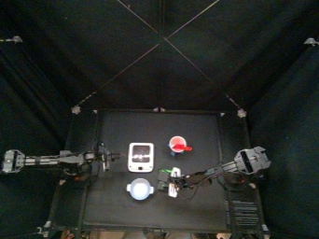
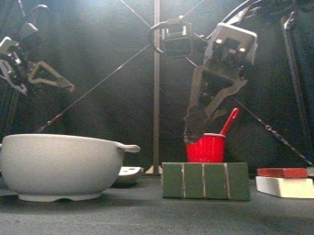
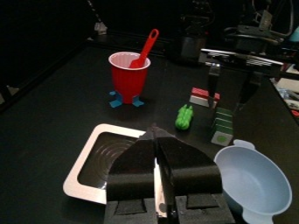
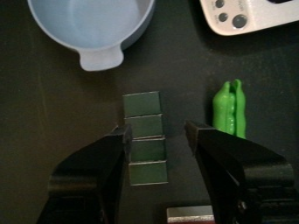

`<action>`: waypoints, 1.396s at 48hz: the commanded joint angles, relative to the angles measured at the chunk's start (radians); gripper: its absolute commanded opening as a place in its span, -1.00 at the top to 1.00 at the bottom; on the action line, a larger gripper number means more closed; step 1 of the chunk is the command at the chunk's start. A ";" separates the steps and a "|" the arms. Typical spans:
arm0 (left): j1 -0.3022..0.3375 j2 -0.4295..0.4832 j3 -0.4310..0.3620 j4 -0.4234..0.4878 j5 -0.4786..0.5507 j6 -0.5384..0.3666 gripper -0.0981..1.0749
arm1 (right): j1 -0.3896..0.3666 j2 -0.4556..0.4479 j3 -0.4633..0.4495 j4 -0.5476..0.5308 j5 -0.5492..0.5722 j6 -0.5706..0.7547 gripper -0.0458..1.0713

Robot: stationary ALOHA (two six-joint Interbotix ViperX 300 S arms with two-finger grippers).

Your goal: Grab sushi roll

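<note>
At the far left my left gripper (image 3: 159,133) hung to the left of the white device (image 3: 84,166), its claw pressed together with nothing in it, resting out of the work.

Next along, the pale blue bowl (image 2: 61,158) stood nearest the table's front. From both wrist views its inside looked bare, with nothing in it that I could see.

Right of the bowl lay the sushi roll (image 4: 145,144), a short green-wrapped piece scored into four segments. It lay flat on the black table just beside the bowl's spout, with a green pea pod (image 4: 229,109) close along its other flank. I could make out its white end face from the left wrist view. I judged it light and probably a stiff toy piece, the wrap smooth enough to slip under a shallow pinch. I would take it across the narrow width at the middle segments, pads flat on the long sides, and keep clear of the pod.

My right gripper (image 4: 156,131) hovered directly over that spot, claw spread apart with one jaw to each side of the roll. I could not tell whether it was low enough to touch.

Behind the roll the red cup (image 3: 128,74) stood upright with a red spoon (image 3: 149,44) leaning in it; I saw nothing else inside.

Furthest right in the front view sat a small red-and-white piece (image 2: 285,184), apart from the roll
</note>
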 commanded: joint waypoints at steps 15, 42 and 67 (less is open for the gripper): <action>0.005 0.003 -0.012 -0.002 -0.009 0.000 0.28 | 0.008 0.028 -0.009 0.021 -0.032 -0.005 -0.62; 0.006 0.003 -0.012 -0.002 -0.009 0.002 0.28 | 0.003 0.094 -0.026 0.023 -0.043 0.000 -0.61; 0.006 0.003 -0.011 -0.002 -0.009 0.002 0.28 | 0.000 0.115 -0.041 0.029 -0.008 -0.002 -0.19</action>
